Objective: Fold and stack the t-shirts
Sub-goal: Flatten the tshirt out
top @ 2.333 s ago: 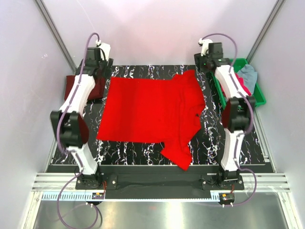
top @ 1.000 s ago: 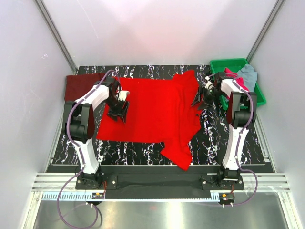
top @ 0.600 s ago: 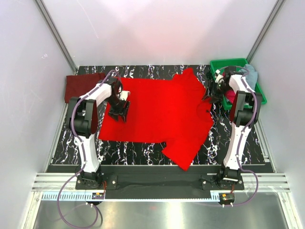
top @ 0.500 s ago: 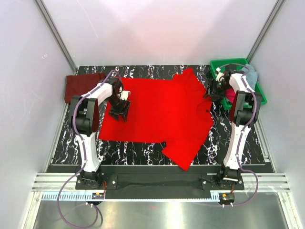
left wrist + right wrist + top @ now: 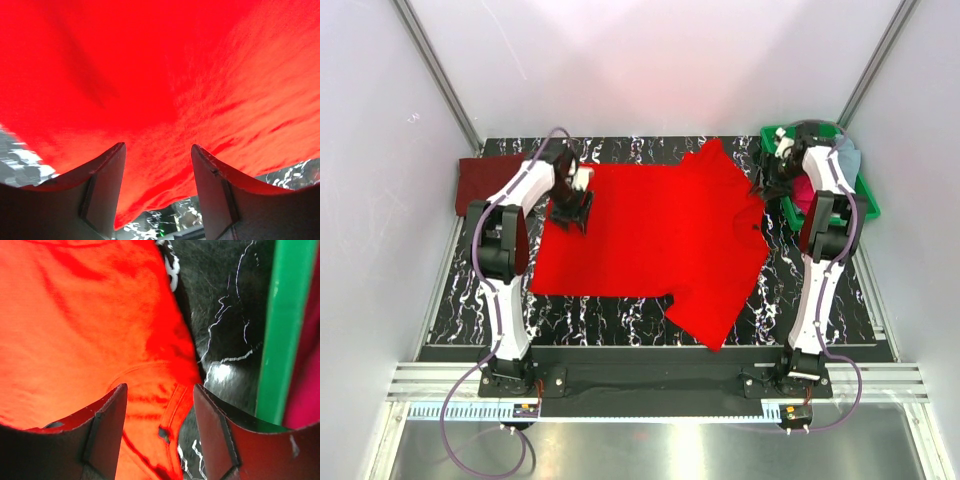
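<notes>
Red t-shirt (image 5: 650, 240) is laid lengthwise left to right. Hem (image 5: 150, 195) is covered by left gripper (image 5: 157, 150), collar (image 5: 172, 397) by right gripper (image 5: 160, 390). Both are parted, seemingly empty.

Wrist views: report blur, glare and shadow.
Left wrist: the red t-shirt is soft-focused up close, a dark crease shadow upper left. Right wrist: the shirt glows overexposed orange, glare spots the marbled table, the green tray is blurred.
</notes>
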`<action>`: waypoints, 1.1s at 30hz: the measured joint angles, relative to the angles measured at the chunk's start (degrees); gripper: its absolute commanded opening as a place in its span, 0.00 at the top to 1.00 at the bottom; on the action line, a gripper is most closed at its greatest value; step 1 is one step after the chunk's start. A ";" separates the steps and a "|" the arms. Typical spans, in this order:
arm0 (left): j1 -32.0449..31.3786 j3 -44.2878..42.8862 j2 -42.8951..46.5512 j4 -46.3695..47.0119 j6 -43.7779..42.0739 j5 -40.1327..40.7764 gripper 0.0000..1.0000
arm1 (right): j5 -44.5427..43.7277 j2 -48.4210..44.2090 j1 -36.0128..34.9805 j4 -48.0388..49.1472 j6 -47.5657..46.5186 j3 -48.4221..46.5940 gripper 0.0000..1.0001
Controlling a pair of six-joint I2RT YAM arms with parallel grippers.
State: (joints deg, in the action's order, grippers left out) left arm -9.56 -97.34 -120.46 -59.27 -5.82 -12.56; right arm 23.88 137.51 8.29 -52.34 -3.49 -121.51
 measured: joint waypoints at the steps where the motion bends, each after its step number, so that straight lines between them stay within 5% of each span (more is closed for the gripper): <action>1: 0.11 -2.56 -0.04 -0.48 -0.13 0.50 0.38 | 0.00 -0.59 0.02 -0.42 0.09 -0.28 0.38; 10: 3.67 -27.61 -5.38 4.74 -0.07 4.15 0.37 | 2.29 -1.14 0.02 -0.81 3.80 -19.76 0.38; 22: 7.26 -29.75 -14.43 11.89 0.33 5.20 0.41 | 7.32 14.14 -0.94 4.83 10.99 -26.95 0.42; 33: 7.06 -32.46 -16.65 17.86 0.33 5.88 0.39 | 9.18 15.26 -4.04 5.92 11.32 -27.71 0.41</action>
State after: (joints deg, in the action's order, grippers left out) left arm -2.50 -129.80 -137.12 -41.41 -5.50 -6.68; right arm 33.06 152.77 4.25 -46.41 7.84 -149.23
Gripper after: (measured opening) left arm 0.603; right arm 0.583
